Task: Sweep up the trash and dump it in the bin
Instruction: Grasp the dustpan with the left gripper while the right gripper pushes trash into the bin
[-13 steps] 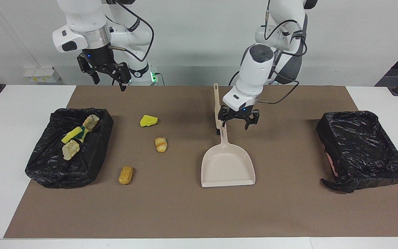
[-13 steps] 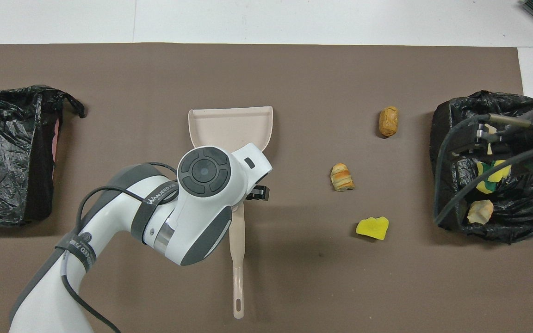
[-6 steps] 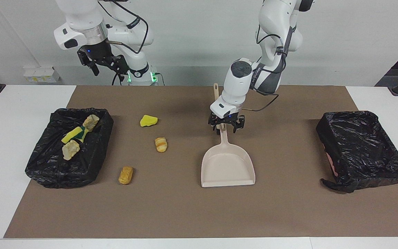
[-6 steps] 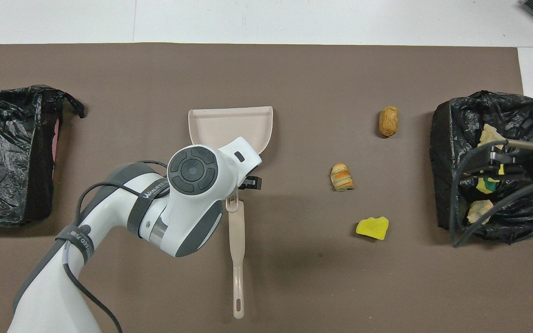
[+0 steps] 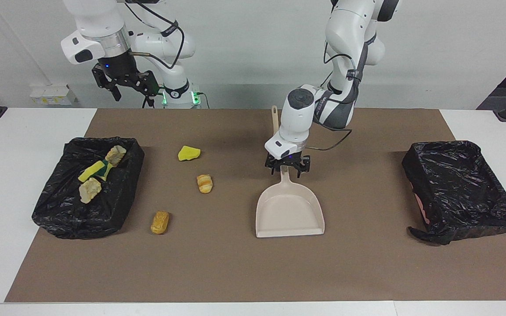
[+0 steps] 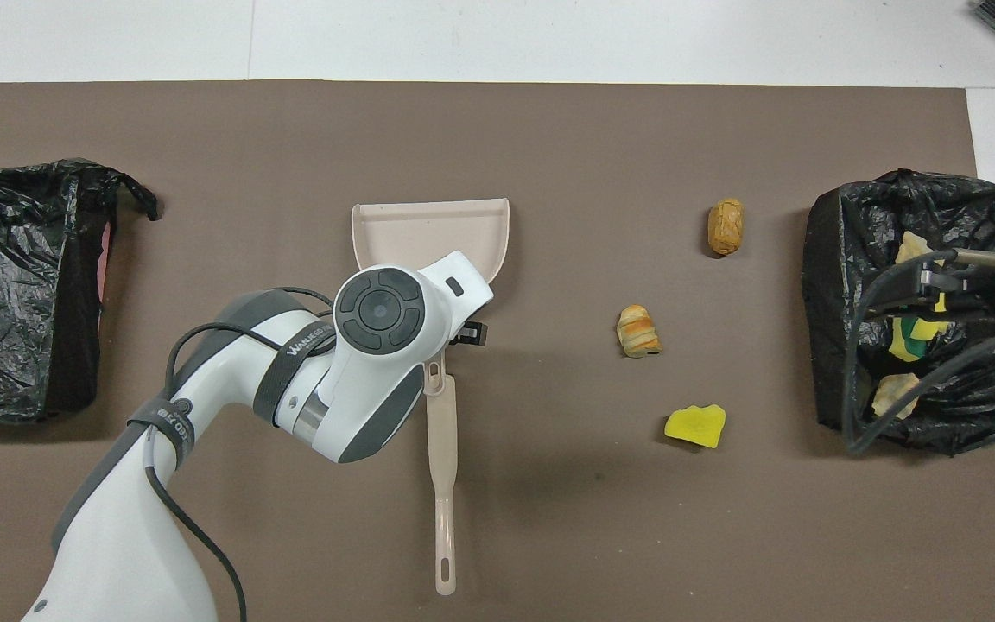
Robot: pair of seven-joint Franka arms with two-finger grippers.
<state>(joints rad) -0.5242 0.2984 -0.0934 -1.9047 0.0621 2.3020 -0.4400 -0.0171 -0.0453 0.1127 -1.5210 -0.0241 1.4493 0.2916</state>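
Three scraps lie on the brown mat: a yellow sponge piece (image 5: 189, 153) (image 6: 696, 425), a striped bread chunk (image 5: 204, 183) (image 6: 638, 331) and a tan-orange chunk (image 5: 160, 222) (image 6: 725, 226). Three more scraps, among them a yellow-green sponge (image 5: 92, 171), lie in the black-lined bin (image 5: 59, 219) (image 6: 843, 259) at the right arm's end. My left gripper (image 5: 286, 171) is low and open, with a finger on each side of the handle of the beige dustpan (image 5: 289, 210) (image 6: 428, 233). My right gripper (image 5: 125, 85) is open and empty, raised high over the mat's edge by its base.
A beige brush (image 5: 274, 118) (image 6: 444, 484) lies beside the dustpan's handle, nearer to the robots. A second black-lined bin (image 5: 459, 188) (image 6: 14, 285) with nothing showing in it stands at the left arm's end. In the overhead view the left arm covers most of the dustpan's handle.
My left gripper has come down and shifted slightly away from its base, onto the dustpan's handle. My right gripper has barely moved. The scraps have not moved.
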